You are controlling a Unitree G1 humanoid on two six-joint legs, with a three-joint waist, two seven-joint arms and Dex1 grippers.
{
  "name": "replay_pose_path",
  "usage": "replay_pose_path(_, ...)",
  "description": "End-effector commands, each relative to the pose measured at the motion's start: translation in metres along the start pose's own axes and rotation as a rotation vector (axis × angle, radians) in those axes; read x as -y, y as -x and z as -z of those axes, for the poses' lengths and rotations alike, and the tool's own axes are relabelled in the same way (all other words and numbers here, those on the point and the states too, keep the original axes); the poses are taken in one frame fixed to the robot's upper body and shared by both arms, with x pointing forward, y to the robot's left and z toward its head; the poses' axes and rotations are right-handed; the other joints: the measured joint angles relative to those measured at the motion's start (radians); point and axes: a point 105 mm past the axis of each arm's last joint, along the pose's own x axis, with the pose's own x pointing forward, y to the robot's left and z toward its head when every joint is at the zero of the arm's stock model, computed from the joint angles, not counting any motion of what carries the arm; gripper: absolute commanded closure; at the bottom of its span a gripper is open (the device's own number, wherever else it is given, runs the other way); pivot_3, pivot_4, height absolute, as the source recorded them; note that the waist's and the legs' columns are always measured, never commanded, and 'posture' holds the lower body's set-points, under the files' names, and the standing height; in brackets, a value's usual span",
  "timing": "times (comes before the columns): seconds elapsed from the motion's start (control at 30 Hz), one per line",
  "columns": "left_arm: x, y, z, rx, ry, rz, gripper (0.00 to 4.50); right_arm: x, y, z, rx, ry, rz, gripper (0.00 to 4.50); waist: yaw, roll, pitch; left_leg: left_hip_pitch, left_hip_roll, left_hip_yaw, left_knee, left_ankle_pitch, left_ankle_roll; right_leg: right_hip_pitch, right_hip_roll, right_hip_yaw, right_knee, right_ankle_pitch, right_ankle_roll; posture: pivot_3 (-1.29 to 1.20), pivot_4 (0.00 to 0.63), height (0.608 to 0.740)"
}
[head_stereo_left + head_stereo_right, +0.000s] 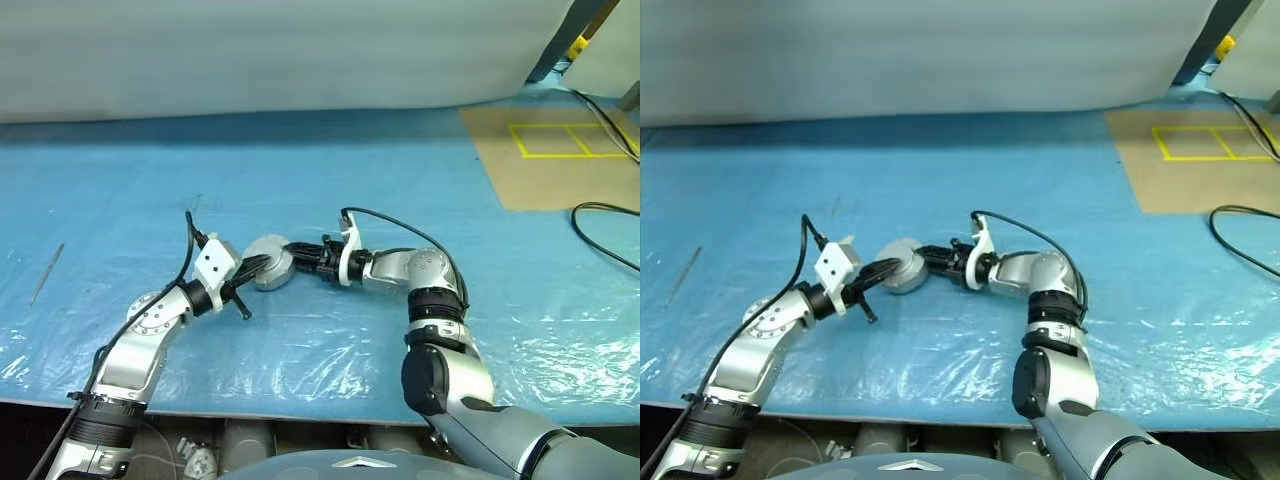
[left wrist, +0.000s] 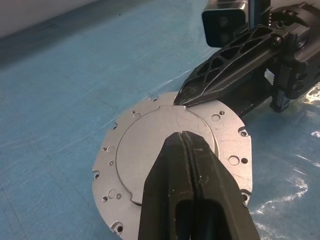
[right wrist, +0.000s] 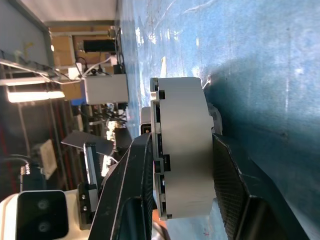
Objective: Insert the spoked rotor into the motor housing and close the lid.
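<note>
My left fingers (image 2: 187,165) are pressed flat together with nothing between them, their tips resting against the plain outer face of the lid (image 2: 150,150); the lid lies closed over the motor housing (image 1: 270,265), which sits between my two arms above the blue plastic sheet (image 1: 300,180) covering the table; from the head I see the housing as a squat grey puck, tipped so that its flat face turns toward my left arm. My right fingers (image 3: 182,165) straddle the housing's thick grey rim (image 3: 182,150), one black finger (image 3: 132,180) against the lid side and the other (image 3: 230,180) against the back; both touch the metal, so I am grasping the housing across its thickness. In my left wrist view one right finger (image 2: 225,75) reaches the lid's far edge. The rotor is hidden from me. A brown board with yellow tape lines (image 1: 560,140) lies far off on my right; a thin metal rod (image 1: 46,270) lies far off on my left.
</note>
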Motion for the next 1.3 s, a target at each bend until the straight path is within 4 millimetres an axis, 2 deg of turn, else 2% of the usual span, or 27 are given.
replay_pose_path(0.03,-0.001,-0.001,0.016,-0.014,0.136,-0.052,4.50,-0.021,-0.012,0.009,-0.049,0.100,-0.051,3.22,-0.002,0.000,0.000,0.000,0.000,0.000,0.000,0.000,0.000,0.000,0.000,0.000,0.000,0.000,0.000,0.00,0.150,0.740)
replay_pose_path(0.17,-0.024,0.000,-0.003,0.122,0.256,-0.181,4.50,-0.023,-0.013,0.008,-0.023,0.153,-0.063,3.22,-0.003,-0.001,0.000,0.000,0.000,0.000,0.000,0.000,0.000,0.000,0.001,0.000,0.000,0.001,0.001,0.00,0.150,0.740)
replay_pose_path(0.3,-0.043,0.013,-0.017,0.271,0.429,-0.277,4.50,-0.033,-0.010,-0.009,0.074,0.152,-0.116,3.22,-0.003,-0.002,0.001,-0.004,0.001,0.000,0.000,0.000,0.000,-0.004,0.001,0.000,0.000,0.002,0.003,0.00,0.150,0.740)
replay_pose_path(0.47,-0.054,0.037,-0.020,0.380,0.602,-0.342,4.50,-0.053,-0.005,-0.029,0.182,0.080,-0.235,3.22,0.003,-0.004,0.002,-0.017,-0.001,-0.001,0.001,0.000,0.000,-0.013,0.001,-0.002,0.001,0.004,0.005,0.00,0.150,0.740)
replay_pose_path(0.63,-0.062,0.052,-0.024,0.490,0.738,-0.374,4.50,-0.066,-0.001,-0.045,0.269,0.005,-0.317,3.22,0.003,-0.008,0.005,-0.020,-0.002,-0.002,0.001,0.000,0.000,-0.014,0.002,-0.004,0.000,0.004,0.005,0.00,0.150,0.740)
replay_pose_path(0.73,-0.056,0.045,-0.036,0.558,0.813,-0.320,3.88,-0.076,0.000,-0.052,0.311,-0.029,-0.369,3.22,0.005,-0.008,0.005,-0.020,-0.002,-0.002,0.001,0.000,0.000,-0.013,0.001,-0.004,0.001,0.004,0.005,0.00,0.150,0.740)
replay_pose_path(0.87,-0.051,0.034,-0.045,0.596,0.851,-0.286,2.56,-0.084,0.001,-0.058,0.334,-0.035,-0.401,3.22,0.006,-0.009,0.005,-0.020,-0.001,-0.002,0.002,0.000,0.000,-0.013,0.001,-0.004,0.002,0.004,0.006,0.00,0.150,0.740)
replay_pose_path(1.1,-0.041,0.015,-0.056,0.627,0.929,-0.231,0.17,-0.087,0.000,-0.060,0.340,-0.023,-0.410,3.22,0.004,-0.010,0.006,-0.020,-0.002,-0.003,0.003,0.000,0.000,-0.013,0.001,-0.004,0.002,0.004,0.006,0.00,0.150,0.740)
replay_pose_path(1.13,-0.042,0.012,-0.054,0.620,0.962,-0.240,0.04,-0.088,0.000,-0.059,0.335,-0.020,-0.417,3.22,0.004,-0.010,0.006,-0.021,-0.002,-0.003,0.004,0.000,0.000,-0.013,0.002,-0.004,0.002,0.004,0.006,0.00,0.150,0.740)
replay_pose_path(1.3,-0.038,0.002,-0.055,0.609,1.059,-0.206,0.04,-0.095,-0.001,-0.052,0.300,-0.002,-0.455,3.22,0.002,-0.011,0.007,-0.022,-0.006,-0.005,0.007,0.000,0.000,-0.013,0.002,-0.005,0.004,0.005,0.007,0.00,0.150,0.740)
